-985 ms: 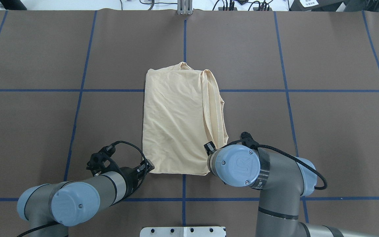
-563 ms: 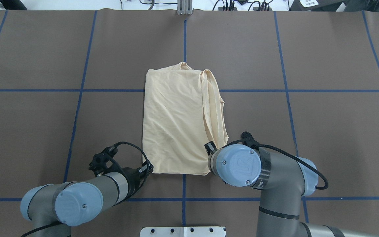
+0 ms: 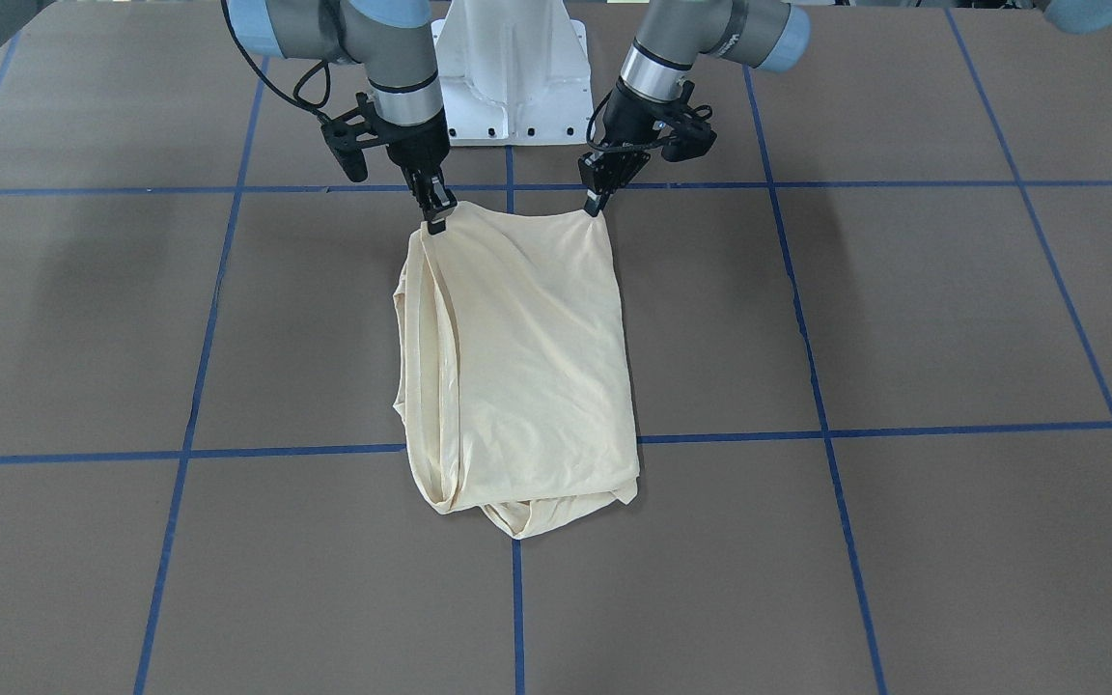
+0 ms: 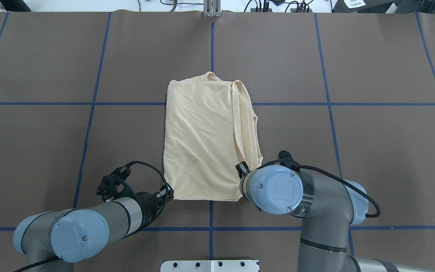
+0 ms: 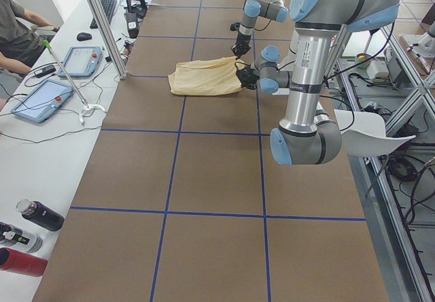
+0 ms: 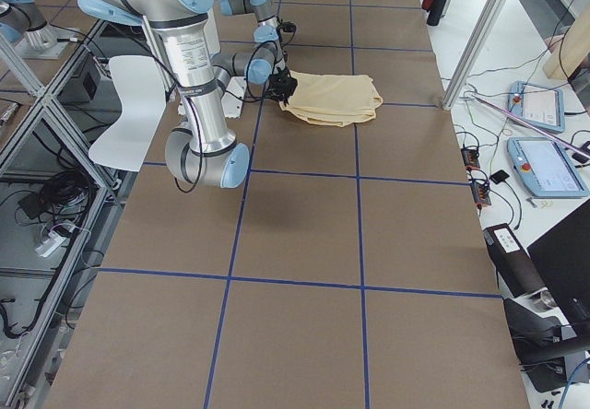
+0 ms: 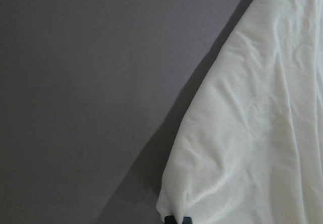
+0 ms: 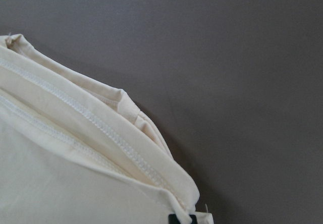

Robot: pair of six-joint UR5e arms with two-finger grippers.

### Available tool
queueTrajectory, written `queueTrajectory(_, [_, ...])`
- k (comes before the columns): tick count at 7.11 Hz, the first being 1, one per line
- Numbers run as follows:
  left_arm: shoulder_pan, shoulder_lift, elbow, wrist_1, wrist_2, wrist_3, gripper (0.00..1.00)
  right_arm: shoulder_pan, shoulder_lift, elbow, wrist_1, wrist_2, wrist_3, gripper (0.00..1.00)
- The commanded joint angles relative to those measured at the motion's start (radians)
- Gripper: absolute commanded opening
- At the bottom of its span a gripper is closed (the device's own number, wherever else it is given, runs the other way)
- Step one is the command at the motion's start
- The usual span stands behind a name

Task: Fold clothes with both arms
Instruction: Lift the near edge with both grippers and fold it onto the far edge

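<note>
Brown table (image 4: 32,151) covering with blue tape lines carries the cream-yellow shirt (image 3: 517,367), folded into a long rectangle midway between the side edges, nearer the robot-side edge. The left gripper (image 3: 596,205) is clamped on the shirt's robot-side left corner. The right gripper (image 3: 435,222) is clamped on its robot-side right corner, at the layered hems.

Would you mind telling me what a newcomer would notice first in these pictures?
The folded cream shirt stands out at the middle of the brown table with its blue tape grid. The left end effector and right end effector each pinch a corner of its edge nearest the robot.
</note>
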Motion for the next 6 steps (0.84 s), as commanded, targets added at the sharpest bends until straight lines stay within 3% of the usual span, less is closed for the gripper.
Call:
queueTrajectory(1, [0.058, 0.038, -0.14, 0.041, -0.005, -0.054, 0.0, -0.003, -0.06, 0.098, 0.0, 0.003, 0.013, 0.0])
queueTrajectory(3, [0.064, 0.024, -0.246, 0.092, -0.036, -0.1, 0.0, 0.009, -0.103, 0.24, -0.021, 0.05, 0.03, 0.0])
queueTrajectory(4, [0.02, -0.003, -0.239, 0.098, -0.051, -0.091, 0.0, 0.066, -0.085, 0.225, -0.02, 0.093, 0.028, 0.0])
queueTrajectory(6, [-0.139, -0.022, -0.182, 0.1, -0.125, 0.005, 0.0, 0.154, 0.03, 0.062, 0.003, 0.126, 0.018, 0.0])
